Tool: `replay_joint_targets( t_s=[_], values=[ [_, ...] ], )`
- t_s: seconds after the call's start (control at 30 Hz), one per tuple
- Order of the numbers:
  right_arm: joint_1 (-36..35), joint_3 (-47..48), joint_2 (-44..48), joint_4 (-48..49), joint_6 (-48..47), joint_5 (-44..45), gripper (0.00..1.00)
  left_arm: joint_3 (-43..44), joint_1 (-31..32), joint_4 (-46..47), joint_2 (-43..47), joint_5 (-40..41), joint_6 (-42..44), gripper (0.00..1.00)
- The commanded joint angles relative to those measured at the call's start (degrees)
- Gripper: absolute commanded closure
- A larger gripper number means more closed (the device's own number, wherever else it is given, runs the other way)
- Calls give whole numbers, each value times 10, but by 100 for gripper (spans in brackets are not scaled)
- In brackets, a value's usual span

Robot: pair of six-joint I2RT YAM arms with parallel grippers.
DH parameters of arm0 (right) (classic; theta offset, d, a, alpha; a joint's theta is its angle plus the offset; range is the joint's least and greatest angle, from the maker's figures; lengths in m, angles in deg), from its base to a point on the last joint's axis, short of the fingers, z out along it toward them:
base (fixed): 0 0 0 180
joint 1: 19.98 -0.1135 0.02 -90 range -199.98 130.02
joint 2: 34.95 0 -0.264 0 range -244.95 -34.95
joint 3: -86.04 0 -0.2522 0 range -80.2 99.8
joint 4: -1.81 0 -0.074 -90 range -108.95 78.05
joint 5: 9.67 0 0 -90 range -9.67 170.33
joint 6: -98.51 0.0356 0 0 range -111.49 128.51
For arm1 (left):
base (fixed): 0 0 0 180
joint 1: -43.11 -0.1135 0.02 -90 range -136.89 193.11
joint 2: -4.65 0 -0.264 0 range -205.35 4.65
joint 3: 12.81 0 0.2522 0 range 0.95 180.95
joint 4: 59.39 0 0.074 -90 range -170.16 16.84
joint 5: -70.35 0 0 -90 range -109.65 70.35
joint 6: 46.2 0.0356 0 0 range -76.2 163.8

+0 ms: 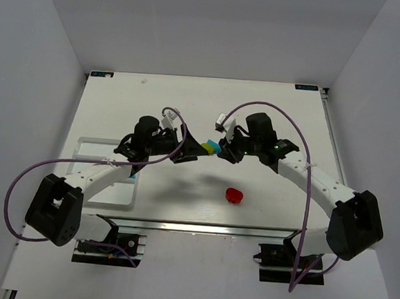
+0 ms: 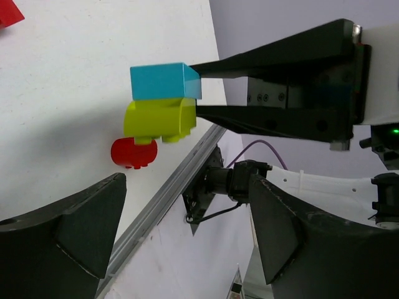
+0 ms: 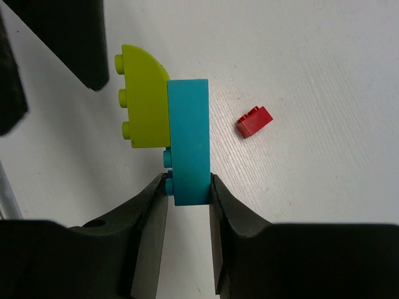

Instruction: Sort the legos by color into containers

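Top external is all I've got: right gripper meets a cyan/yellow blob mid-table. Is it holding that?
Observer: Yes. Right gripper clamps the cyan brick by one end; the yellow-green brick is stuck to its side, untouched.
Operator: Left gripper?
Observer: Open, aimed at that pair, not touching it.
Operator: Loose pieces besides the round red piece?
Observer: A small red brick lies on the table near the pair.

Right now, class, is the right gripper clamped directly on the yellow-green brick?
No. The right gripper clamps the cyan brick; the yellow-green brick is stuck to its side.
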Motion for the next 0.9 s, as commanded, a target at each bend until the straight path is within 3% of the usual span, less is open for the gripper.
replay_joint_targets(
  t_s=[0.0, 0.17, 0.3, 0.33, 0.5, 0.67, 0.87],
  values=[
    [-15, 18, 22, 30, 26, 4, 100, 23, 8, 0, -13, 23, 1, 13],
    [-23, 8, 39, 27, 23, -7, 100, 32, 13, 6, -35, 40, 1, 18],
    [-23, -1, 47, 30, 26, -11, 100, 48, 18, 9, -52, 39, 1, 40],
    [-23, -2, 46, 29, 25, -11, 100, 53, 18, 9, -55, 40, 1, 42],
    [-24, -11, 53, 28, 23, -35, 100, 53, 24, 15, -52, 47, 3, 42],
    [-24, -17, 56, 27, 22, -42, 100, 47, 24, 28, -57, 33, 1, 34],
    [-24, -17, 53, 25, 17, -49, 100, 42, 24, 62, -58, 25, -9, 34]
  ],
)
